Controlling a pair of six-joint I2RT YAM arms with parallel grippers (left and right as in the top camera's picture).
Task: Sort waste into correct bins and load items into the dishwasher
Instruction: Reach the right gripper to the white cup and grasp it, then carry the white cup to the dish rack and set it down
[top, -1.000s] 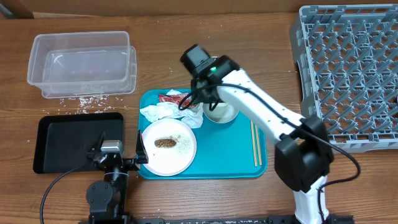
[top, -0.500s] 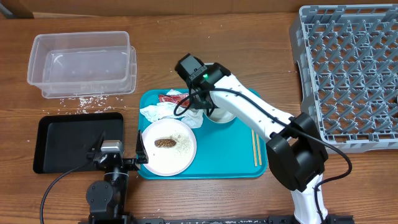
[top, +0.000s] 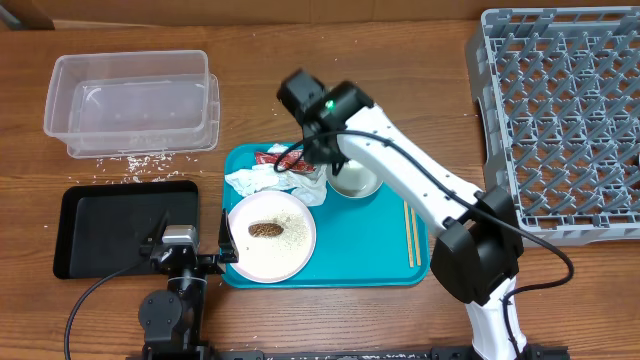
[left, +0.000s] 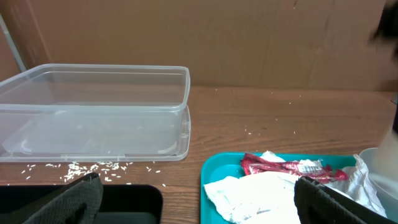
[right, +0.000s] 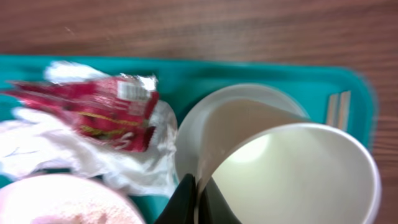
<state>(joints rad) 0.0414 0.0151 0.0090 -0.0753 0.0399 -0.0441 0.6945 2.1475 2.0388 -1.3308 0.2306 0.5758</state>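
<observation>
**While the white cup (right: 292, 177) leans in its bowl (right: 249, 92), I pinch its rim**

Since it looks light, thin-walled and slick, my right gripper (right: 196, 191) is closed on one side of the wall; I judge a gentle, upright lift is safest. The cup sits at the far side of the turquoise tray (top: 370, 260). My left gripper (left: 199, 194) waits wide open, empty.

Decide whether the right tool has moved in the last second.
Yes. Against the turquoise tray, the right tool has shifted only slightly and shut on the rim of the white cup.
</observation>
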